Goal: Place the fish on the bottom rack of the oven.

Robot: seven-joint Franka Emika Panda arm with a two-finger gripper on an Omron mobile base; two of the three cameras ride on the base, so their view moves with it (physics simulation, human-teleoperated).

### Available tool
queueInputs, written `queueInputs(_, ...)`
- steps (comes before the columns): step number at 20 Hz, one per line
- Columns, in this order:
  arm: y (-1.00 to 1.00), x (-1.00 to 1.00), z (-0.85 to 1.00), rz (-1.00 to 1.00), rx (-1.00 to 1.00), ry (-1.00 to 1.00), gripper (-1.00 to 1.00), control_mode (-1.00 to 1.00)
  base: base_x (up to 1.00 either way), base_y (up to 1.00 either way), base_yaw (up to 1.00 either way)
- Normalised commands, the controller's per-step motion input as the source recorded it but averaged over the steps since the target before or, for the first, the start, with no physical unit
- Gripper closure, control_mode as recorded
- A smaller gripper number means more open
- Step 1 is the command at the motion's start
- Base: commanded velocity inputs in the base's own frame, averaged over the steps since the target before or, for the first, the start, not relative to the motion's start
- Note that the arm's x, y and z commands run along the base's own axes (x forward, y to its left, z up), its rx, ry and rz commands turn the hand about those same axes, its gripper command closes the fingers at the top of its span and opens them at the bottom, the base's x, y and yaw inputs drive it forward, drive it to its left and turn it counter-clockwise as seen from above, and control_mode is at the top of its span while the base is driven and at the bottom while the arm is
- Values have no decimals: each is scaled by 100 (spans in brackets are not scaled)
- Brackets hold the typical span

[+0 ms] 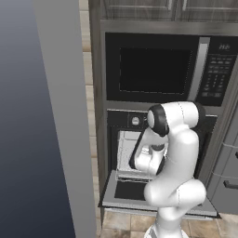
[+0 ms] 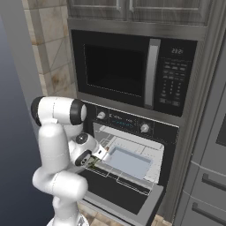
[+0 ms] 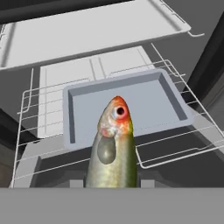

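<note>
1. The gripper (image 2: 96, 160) is closed on the fish (image 3: 111, 148), whose reddish head points into the oven (image 2: 132, 154).
2. The fish hangs above the near edge of the bottom rack (image 3: 166, 148); probably not touching it.
3. A grey-blue tray (image 3: 127, 103) sits on that rack.

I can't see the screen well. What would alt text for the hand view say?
A greenish fish with a red-orange head sticks up from the bottom edge, pointing at a shallow grey-blue tray that sits on a wire rack in the open oven. A pale flat shelf lies above the tray.
</note>
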Motion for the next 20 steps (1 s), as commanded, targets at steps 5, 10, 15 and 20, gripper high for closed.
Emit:
queueInputs(5,-48,0,-1,0,4,0,100,-100,0,0,0)
queueInputs(10,-27,0,-32,0,0,0,100,-100,0,0,0)
queueInputs(15,-2,0,-60,0,0,0,100,-100,0,0,0)
queueInputs(20,-3,0,-54,0,0,0,100,-100,0,0,0)
